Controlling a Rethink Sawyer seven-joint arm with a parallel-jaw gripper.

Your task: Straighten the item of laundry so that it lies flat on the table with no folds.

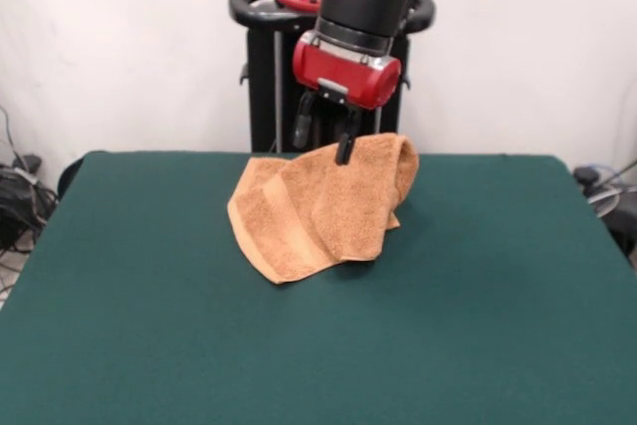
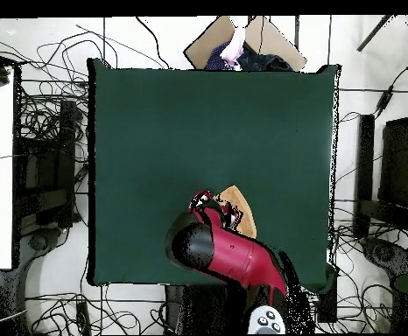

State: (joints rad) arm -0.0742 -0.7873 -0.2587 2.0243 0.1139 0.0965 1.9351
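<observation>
**While not lifted, towel lies folded under gripper**

While the gripper [image 1: 325,139] sits at the far-middle part of the tabletop [image 1: 498,306], the towel [image 1: 318,208] is seen resting on the table, with one finger overlapping the cloth; the gripper is open, not lifting the towel. From the gripper, the towel extends toward the camera's left in the front view, its lower corner resting on the green surface, its right side bunched in a rolled fold just below the gripper. A band stripe is seen running diagonally along the lower left hem. In the overhead view, most of the cloth is covered by the arm [image 2: 234,254]; only a tan wedge is shown beside it. Spreading is judged to depend on dragging away from the resting corner, so the fold is pulled open. Flattening is not yet done.
</observation>
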